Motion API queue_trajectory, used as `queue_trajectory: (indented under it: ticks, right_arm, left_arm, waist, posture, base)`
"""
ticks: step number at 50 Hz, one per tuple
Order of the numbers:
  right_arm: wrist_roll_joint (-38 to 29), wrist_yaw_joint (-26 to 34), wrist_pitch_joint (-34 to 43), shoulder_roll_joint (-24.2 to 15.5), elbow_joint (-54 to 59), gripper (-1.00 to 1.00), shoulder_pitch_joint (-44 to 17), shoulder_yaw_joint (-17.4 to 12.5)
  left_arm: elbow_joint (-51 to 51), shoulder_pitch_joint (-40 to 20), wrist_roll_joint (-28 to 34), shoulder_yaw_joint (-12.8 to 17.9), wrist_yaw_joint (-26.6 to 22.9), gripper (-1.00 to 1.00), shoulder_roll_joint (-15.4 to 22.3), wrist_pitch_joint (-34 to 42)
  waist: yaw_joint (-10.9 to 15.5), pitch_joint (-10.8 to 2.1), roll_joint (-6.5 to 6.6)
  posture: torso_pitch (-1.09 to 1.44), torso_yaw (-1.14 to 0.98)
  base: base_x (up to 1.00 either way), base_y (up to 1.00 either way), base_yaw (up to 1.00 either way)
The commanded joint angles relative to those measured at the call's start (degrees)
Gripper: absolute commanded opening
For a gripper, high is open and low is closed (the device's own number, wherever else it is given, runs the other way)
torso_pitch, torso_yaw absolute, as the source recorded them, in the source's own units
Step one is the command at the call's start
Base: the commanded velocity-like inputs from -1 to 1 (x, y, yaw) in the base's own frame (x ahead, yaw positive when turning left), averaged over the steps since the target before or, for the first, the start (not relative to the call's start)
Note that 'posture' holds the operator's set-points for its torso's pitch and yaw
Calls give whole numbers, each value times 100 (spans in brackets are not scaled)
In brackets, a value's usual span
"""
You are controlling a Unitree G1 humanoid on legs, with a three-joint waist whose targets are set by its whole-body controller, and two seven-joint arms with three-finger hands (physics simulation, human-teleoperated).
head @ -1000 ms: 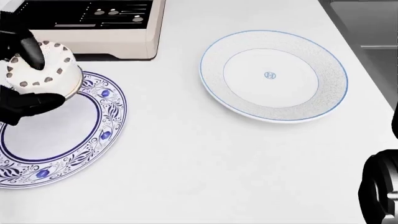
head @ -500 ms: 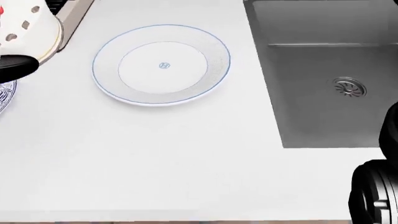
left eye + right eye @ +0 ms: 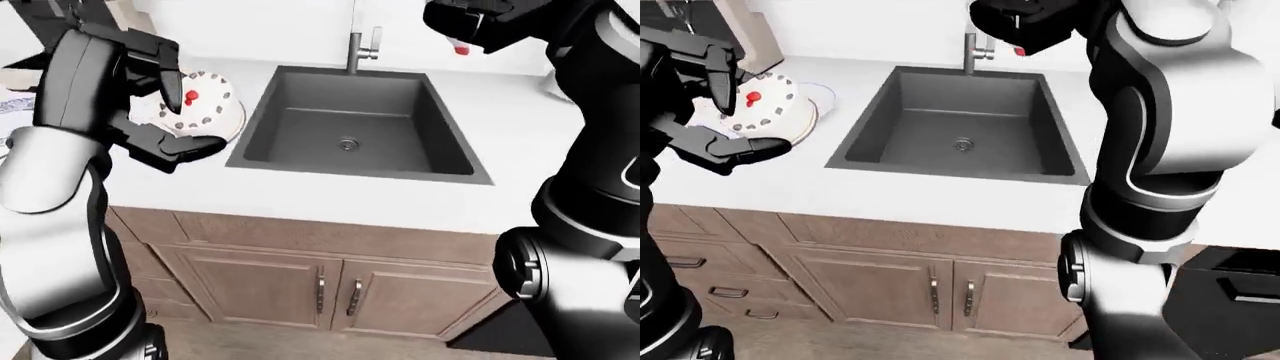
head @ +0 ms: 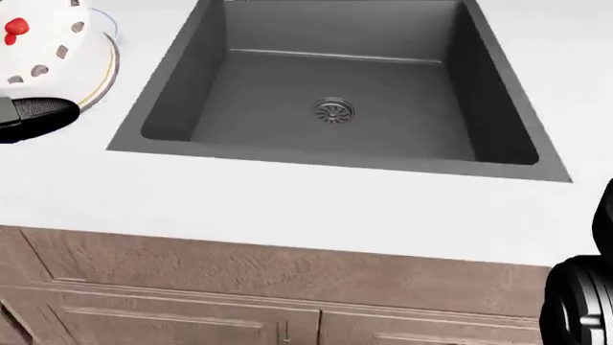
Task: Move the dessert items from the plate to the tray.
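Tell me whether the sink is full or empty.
Empty: the sink basin is bare and dry, its drain plainly visible, with no water or dishes inside.

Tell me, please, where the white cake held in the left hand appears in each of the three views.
Left-eye view: cake at upper left, between the left hand's fingers.
Head view: at the top left corner, partly cut off.
Right-eye view: at upper left.
Shared landmark: the dark sink, just to the right of the cake in every view.
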Motion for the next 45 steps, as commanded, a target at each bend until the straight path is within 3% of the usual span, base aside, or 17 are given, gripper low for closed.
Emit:
queue_trajectory:
  ticks: [1,7,10,11,14,18,20,21,29,31,32,35,37,39,41,42,45]
  right_arm:
    - [10,-39,-76,-13,-55,-100,-277,5]
    - [39,-63,-112,-33,-31,-100,-303,12]
    - [44,-64,-128,-51,-31,-100,-309,12]
    - [48,-69,-121,-49,-37,-100,-295,10]
    - [51,-68,-123,-67,-41,-100,-305,14]
    - [49,-59,-136,-77,-40,-100,-293,17]
    - [51,-53,-124,-85,-52,-100,-291,16]
    - [48,-50,-124,-93,-55,-100,-291,18]
    - [45,-44,-99,-95,-85,-100,-280,31]
    - [43,-46,-90,-84,-108,-100,-256,20]
    - [46,-44,-81,-82,-122,-100,-250,17]
    - [43,-41,-77,-89,-119,-100,-268,25]
    - [40,-41,-83,-87,-115,-100,-258,20]
    - [43,-49,-75,-73,-114,-100,-273,8]
    - [40,-44,-72,-77,-110,-100,-281,30]
    - [36,-34,-75,-86,-100,-100,-289,39]
    - [-15,-48,-67,-105,-71,-100,-308,63]
  left_arm:
    - [-70,-276,24,157,75,-100,145,-105]
    - [-57,-276,25,147,100,-100,149,-135]
    - [-61,-273,28,154,103,-100,155,-132]
    - [-67,-270,24,156,102,-100,154,-137]
    - [-59,-226,19,183,114,-100,154,-190]
    - [-51,-161,-4,203,147,-100,131,-271]
    - [-59,-133,-8,198,148,-100,134,-292]
    - [-49,-141,-11,208,157,-100,133,-293]
    - [-67,-46,-32,220,184,-100,116,-379]
    - [-76,-26,-30,223,184,-100,119,-396]
    - [-78,-19,-27,224,184,-100,122,-402]
    - [-84,-39,-24,213,175,-100,124,-387]
    - [-70,-56,-22,226,169,-100,143,-393]
    - [-71,-87,-19,234,161,-100,167,-365]
    - [-84,-98,-25,227,152,-100,169,-353]
    - [-72,-108,-22,222,157,-100,170,-356]
    - [-50,-164,-5,181,165,-100,164,-331]
  waist:
    - [59,-95,-7]
    - [-53,-23,325]
    - [-37,-185,660]
    - [-50,-100,622]
    - [-99,-264,670]
    - [-31,-105,288]
    - [-40,-226,-297]
    - [-72,-100,10]
    - [-115,-30,305]
    - [9,-203,732]
    - [-38,-43,523]
    - [-79,-286,633]
    - [-60,-245,536]
    - [-36,-146,309]
    - [-50,-339,-196]
    - [-169,-130,-60]
    - [-166,-153,52]
  posture:
    - [0,0]
    - [0,0]
    - [0,0]
    - [0,0]
    - [0,0]
    - [0,0]
    - [0,0]
    - [0,0]
    - [0,0]
    - [0,0]
    - [0,0]
    - [0,0]
    - [0,0]
    - [0,0]
    - [0,0]
    - [0,0]
    - [0,0]
  base:
    - [0,-100,0]
    - [3,-100,0]
    - [5,-100,0]
    - [5,-100,0]
    - [7,-100,0]
    - [9,-100,0]
    - [11,-100,0]
    - [12,-100,0]
    - [12,-100,0]
    - [13,-100,0]
    - [12,-100,0]
    - [14,-100,0]
    - [13,-100,0]
    - [14,-100,0]
    - [14,-100,0]
    - [13,-100,0]
    - [14,-100,0]
